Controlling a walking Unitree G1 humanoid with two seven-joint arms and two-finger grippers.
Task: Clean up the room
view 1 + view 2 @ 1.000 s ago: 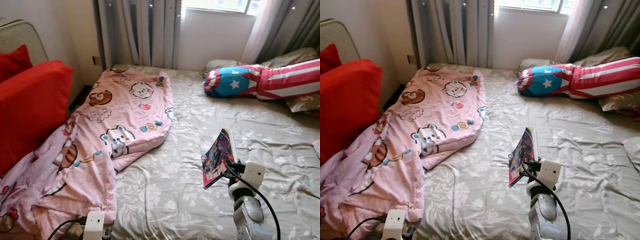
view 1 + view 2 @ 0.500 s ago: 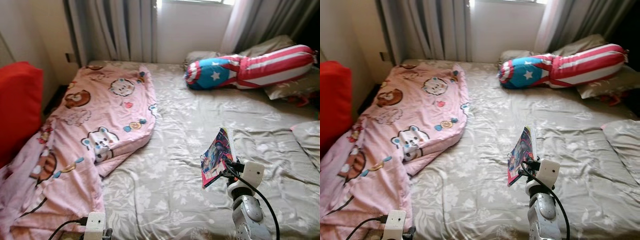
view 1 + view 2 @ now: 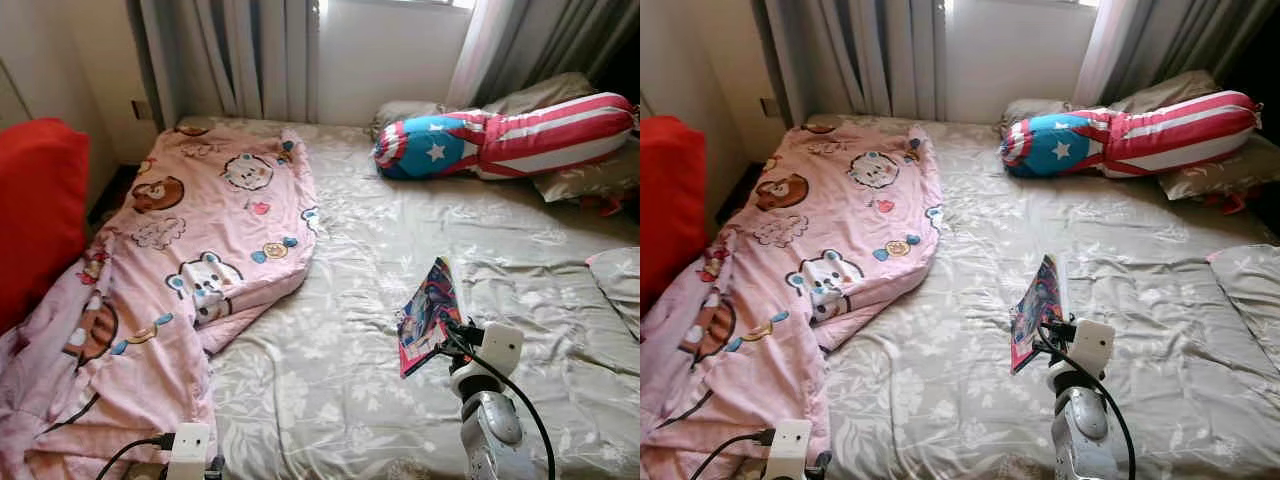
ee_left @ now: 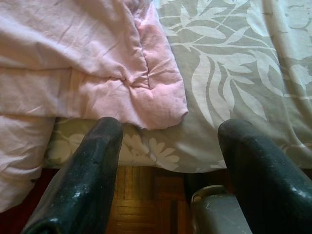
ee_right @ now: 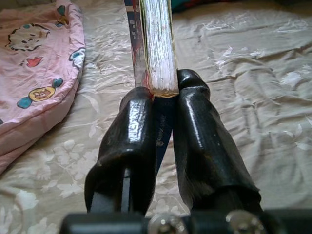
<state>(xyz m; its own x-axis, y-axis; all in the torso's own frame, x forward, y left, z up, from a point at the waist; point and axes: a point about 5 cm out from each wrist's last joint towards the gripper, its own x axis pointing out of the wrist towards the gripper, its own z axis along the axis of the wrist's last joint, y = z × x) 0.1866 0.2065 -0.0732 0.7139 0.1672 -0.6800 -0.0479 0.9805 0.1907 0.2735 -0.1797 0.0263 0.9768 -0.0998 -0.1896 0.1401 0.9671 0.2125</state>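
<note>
Pink cartoon-print quilt (image 3: 190, 260) lies rumpled at nine o'clock; right gripper (image 5: 163, 105) clamps a colourful paperback comic book (image 3: 428, 315); left gripper (image 4: 168, 146) spread wide, empty; tidying barely begun.

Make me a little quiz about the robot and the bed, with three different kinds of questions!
1. True or false: the right gripper is shut on a book.
2. What lies on the bed's left side? A) a towel B) a pink blanket C) a rug
3. Fill in: the left gripper's fingers are ____, low by the blanket's corner.

Key: 1 true; 2 B; 3 open
</note>
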